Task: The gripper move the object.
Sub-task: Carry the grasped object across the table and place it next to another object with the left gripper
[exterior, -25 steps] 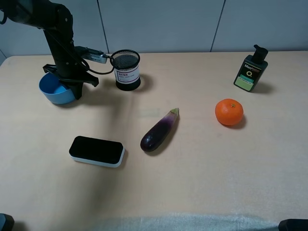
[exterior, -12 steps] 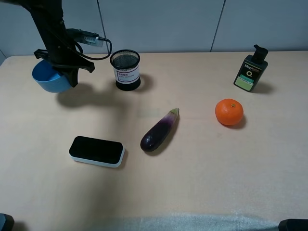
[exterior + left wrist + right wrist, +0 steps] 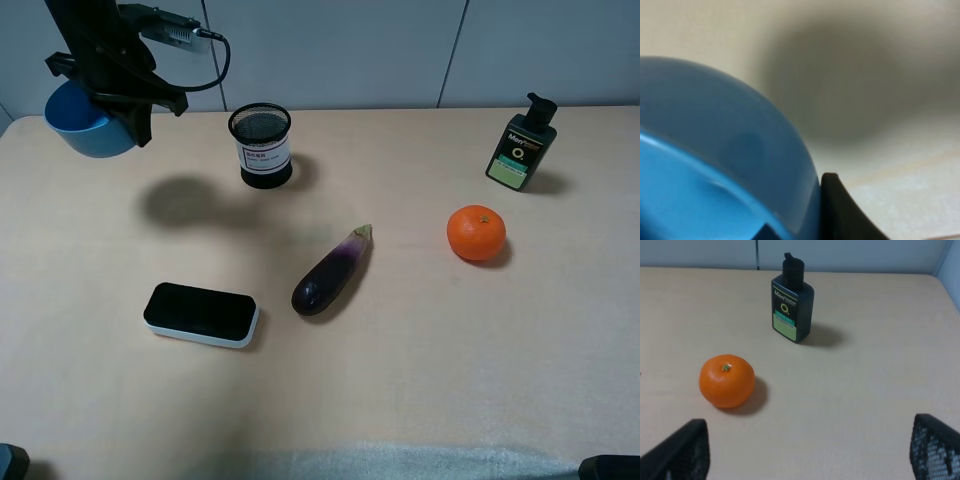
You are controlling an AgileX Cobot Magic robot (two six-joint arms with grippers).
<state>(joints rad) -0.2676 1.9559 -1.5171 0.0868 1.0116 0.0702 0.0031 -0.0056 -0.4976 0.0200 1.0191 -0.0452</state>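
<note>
The object, a small blue bowl (image 3: 82,124), hangs in the air above the table's far left corner, with its shadow on the tabletop below. My left gripper (image 3: 128,118) is shut on its rim, a black cable trailing behind the arm. In the left wrist view the blue bowl (image 3: 715,150) fills the near side, blurred, with one dark finger (image 3: 840,215) against its outer wall. My right gripper (image 3: 807,455) stands open over the table's right side, with nothing between its fingers.
A black mesh cup (image 3: 264,146) with a white label stands just right of the lifted bowl. An eggplant (image 3: 331,271) and a black-and-white eraser block (image 3: 201,314) lie mid-table. An orange (image 3: 476,233) and a dark pump bottle (image 3: 519,143) are at the right.
The left arm has lifted the blue bowl off the table and carried it up and toward the far left. The right arm has not moved.
</note>
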